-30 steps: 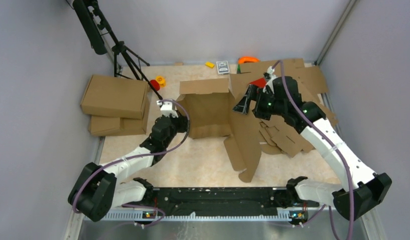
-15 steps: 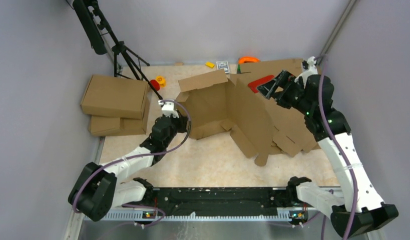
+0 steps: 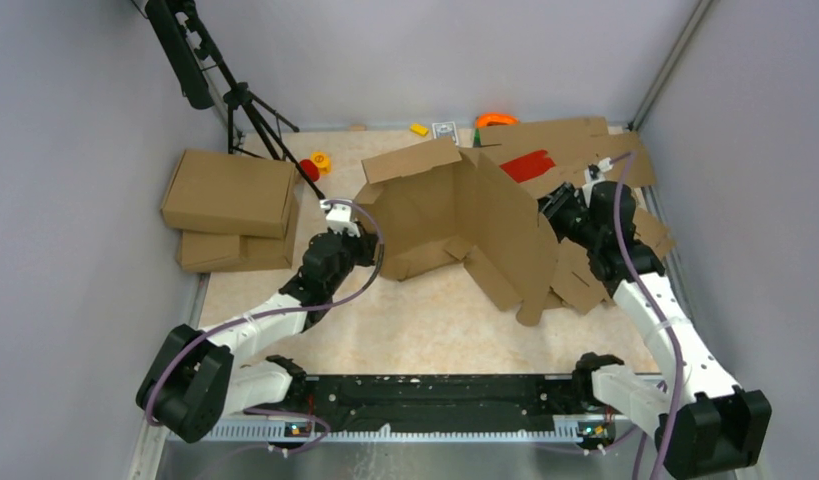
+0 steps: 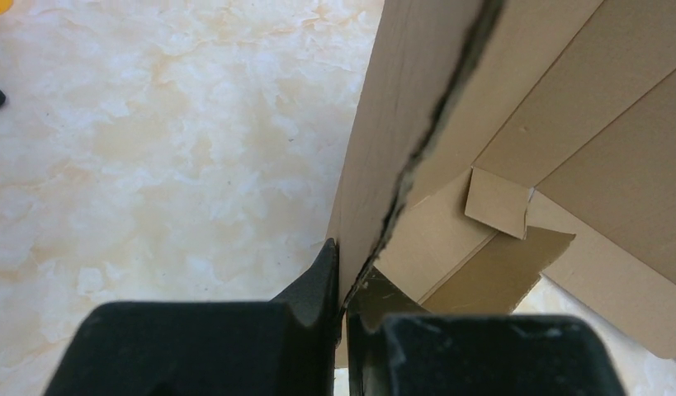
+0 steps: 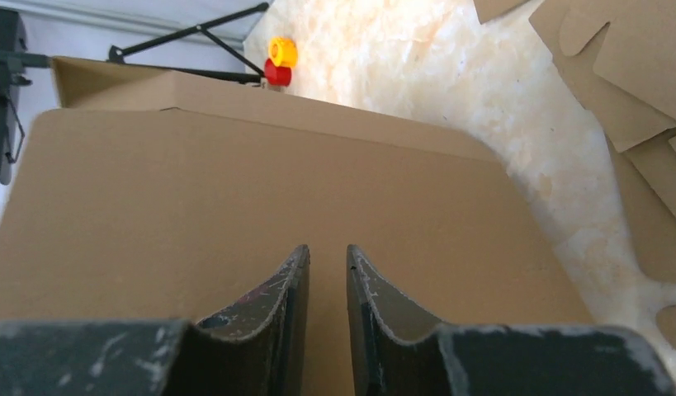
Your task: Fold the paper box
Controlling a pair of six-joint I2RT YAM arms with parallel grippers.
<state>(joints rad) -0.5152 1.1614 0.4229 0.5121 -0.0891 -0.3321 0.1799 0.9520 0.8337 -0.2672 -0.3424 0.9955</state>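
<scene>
Risk: box (image 3: 455, 220) stood half-raised at centre of surface (image 3: 405, 330) and could've pivoted or buckled. Left claw (image 4: 342, 280) was clenched on its 9 o'clock wall edge only. Right claw (image 5: 328, 252) was nearly closed against the 3 o'clock panel, grip unclear. A push there could've slipped the pinch.

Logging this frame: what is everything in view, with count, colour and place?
paper box: one, brown, half-folded, mid-table, panels raised
folded boxes: two, brown, stacked at the left edge
flat cardboard sheets: a heap, brown, rear right
red piece: one, on the heap
orange object: one, back edge, partly hidden
yellow block: one, back edge
red round piece: one, rear left
yellow round piece: one, beside the red one
tripod: one, black, rear left corner
table: one, beige marbled
left gripper: black, fingers shut on the paper box's wall edge
right gripper: black, fingers narrowly apart, holding nothing, at the box's right panel
</scene>
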